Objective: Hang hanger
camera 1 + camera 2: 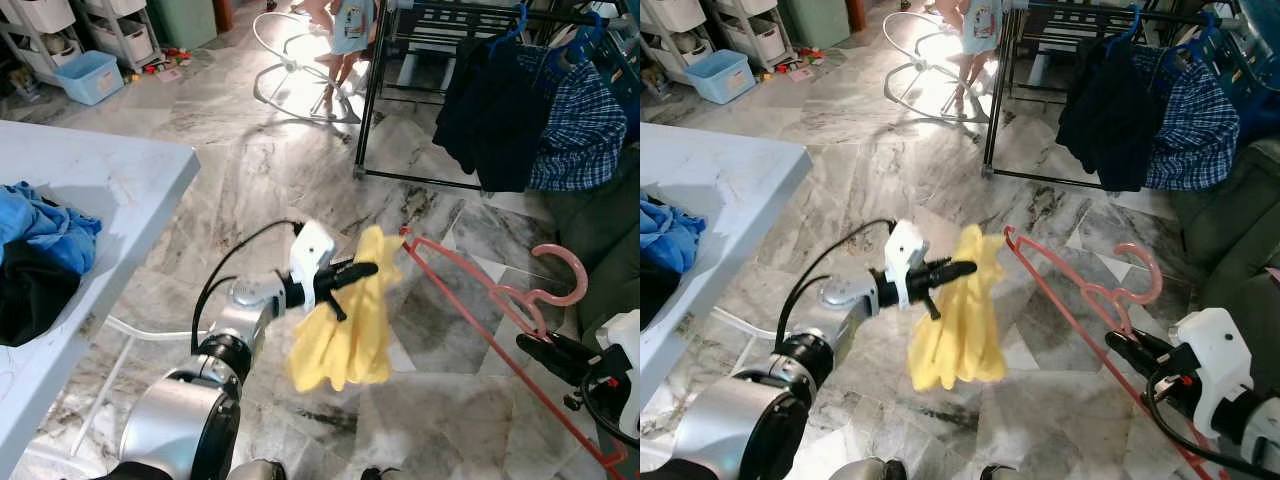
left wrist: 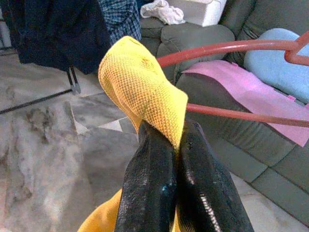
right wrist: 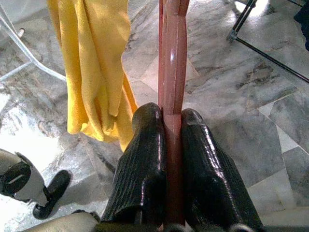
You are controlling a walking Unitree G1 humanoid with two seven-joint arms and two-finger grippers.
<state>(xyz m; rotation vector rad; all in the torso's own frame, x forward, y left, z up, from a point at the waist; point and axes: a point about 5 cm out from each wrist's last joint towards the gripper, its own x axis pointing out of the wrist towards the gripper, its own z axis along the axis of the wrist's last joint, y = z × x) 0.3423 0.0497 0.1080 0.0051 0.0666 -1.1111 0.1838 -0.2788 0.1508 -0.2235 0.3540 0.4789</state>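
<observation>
Landmark: the red hanger (image 1: 480, 300), held out in mid-air above the marble floor (image 1: 250, 180).

Right tool (image 3: 171, 121): both black fingers (image 3: 140, 154) pressed together on the hanger's flat red bar, which runs up between them. In the head views this tool sits at the hanger's middle, under the pale pink hook (image 1: 560, 275).

Left tool (image 2: 169, 140): fingers pinching a fold of the yellow cloth (image 1: 350, 320). The cloth hangs down in a bunch from the pinch, its top edge just beside the hanger's far corner. From the left wrist camera the pinched mesh fold overlaps the hanger's two red bars; contact with them cannot be judged.

Beyond the hanger: a black clothes rack (image 1: 400, 100) carrying a dark garment (image 1: 490, 110) and a blue plaid shirt (image 1: 580, 120) on blue hangers. A person (image 1: 345, 40) stands by a white bouncer frame (image 1: 300, 70) further back.

To the left of the hanger: a white tabletop (image 1: 90, 190) with a blue cloth (image 1: 45, 230) lying over a black one (image 1: 30, 295).

Containers, far from the hanger past the tabletop: a light blue bin (image 1: 90, 75) on the floor, contents not discernible; grey shelving (image 1: 60, 30) holding white drawers, contents not readable.
</observation>
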